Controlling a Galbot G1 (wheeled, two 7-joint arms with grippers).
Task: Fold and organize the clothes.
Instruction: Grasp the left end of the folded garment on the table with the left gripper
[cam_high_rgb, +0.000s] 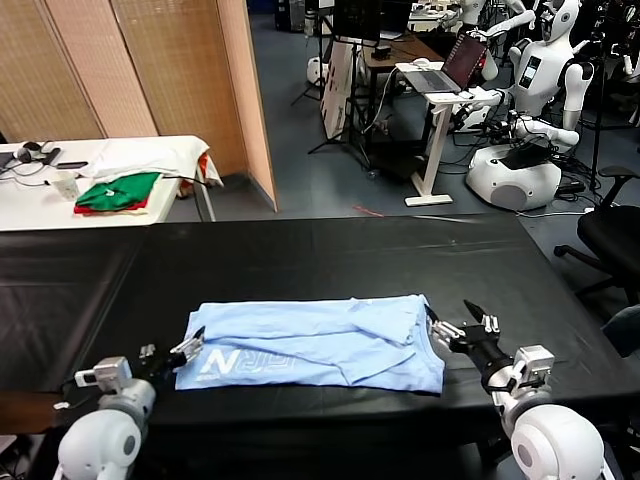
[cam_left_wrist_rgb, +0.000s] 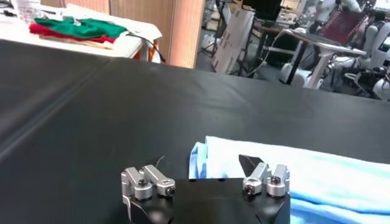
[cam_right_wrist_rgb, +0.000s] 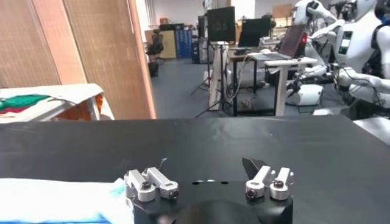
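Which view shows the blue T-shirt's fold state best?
The head view: the whole T-shirt lies folded lengthwise on the black table, lettering visible near the open left claw. The wrist views each show only one end of the shirt.

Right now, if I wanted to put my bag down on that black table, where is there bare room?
The far half of the black table, beyond the T-shirt, is bare from edge to edge. So is the left end, beside the shirt. The near edge is crowded: the left gripper and right gripper, both open, sit at the shirt's two ends.
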